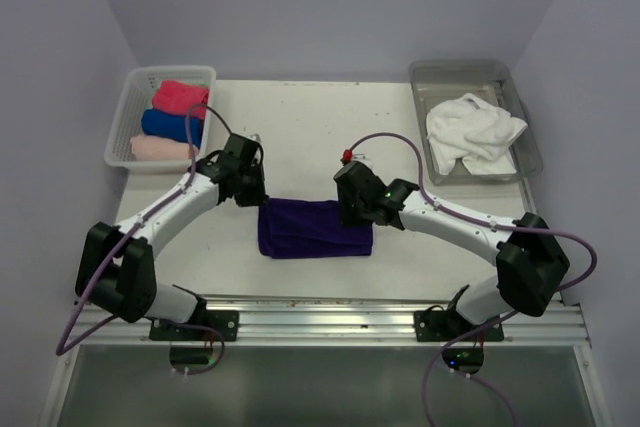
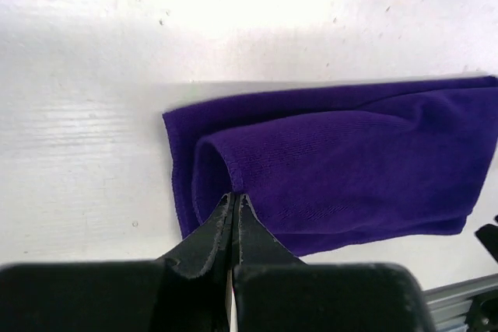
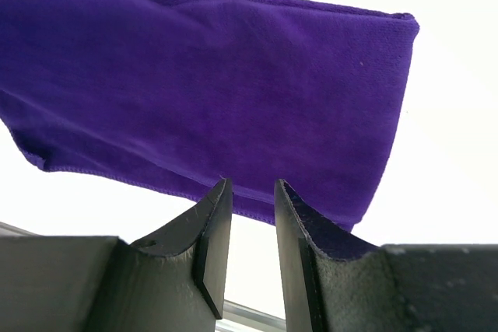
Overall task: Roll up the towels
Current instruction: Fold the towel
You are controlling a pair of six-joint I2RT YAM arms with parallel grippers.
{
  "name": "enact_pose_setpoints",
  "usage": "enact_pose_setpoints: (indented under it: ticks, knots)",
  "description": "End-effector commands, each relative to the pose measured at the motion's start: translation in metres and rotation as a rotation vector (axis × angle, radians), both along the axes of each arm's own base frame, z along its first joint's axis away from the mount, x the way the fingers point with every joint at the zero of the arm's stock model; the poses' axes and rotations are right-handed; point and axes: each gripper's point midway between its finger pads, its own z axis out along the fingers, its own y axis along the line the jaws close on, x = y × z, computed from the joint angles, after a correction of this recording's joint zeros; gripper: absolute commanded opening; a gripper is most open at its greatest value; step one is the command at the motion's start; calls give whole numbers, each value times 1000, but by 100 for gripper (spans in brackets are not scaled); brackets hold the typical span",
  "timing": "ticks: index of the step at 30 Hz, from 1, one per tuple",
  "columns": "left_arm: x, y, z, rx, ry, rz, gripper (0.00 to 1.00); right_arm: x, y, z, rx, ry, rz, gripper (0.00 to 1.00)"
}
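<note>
A purple towel (image 1: 315,229) lies folded flat on the white table between the two arms. My left gripper (image 1: 252,190) is at its far left corner. In the left wrist view the jaws are shut, pinching a raised fold of the purple towel (image 2: 350,161) at the tips (image 2: 235,197). My right gripper (image 1: 353,209) is at the towel's right end. In the right wrist view its jaws (image 3: 250,186) stand a little open and empty, tips at the hem of the purple towel (image 3: 202,83).
A white basket (image 1: 128,127) at the back left holds rolled red (image 1: 180,97), blue (image 1: 172,125) and pink (image 1: 160,148) towels. A clear bin (image 1: 432,80) at the back right holds crumpled white towels (image 1: 472,130). A metal rail (image 1: 330,315) runs along the near edge.
</note>
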Motion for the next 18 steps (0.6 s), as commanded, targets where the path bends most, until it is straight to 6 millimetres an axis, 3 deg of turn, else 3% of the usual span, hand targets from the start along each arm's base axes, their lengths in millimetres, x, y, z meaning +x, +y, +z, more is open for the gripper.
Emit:
enact_pose_setpoints:
  ticks: [1, 12, 14, 18]
  knots:
    - [12, 10, 27, 26, -101, 79, 0, 5, -7, 11, 4, -40, -35, 32]
    - [1, 33, -28, 112, 46, 129, 0, 6, -11, 9, -18, -45, -43, 35]
    - [1, 36, -32, 116, 60, 141, 9, 5, -12, 6, -30, -40, -41, 35]
    - [4, 40, -16, 111, 26, 166, 26, 3, -17, 3, -42, -34, -47, 35]
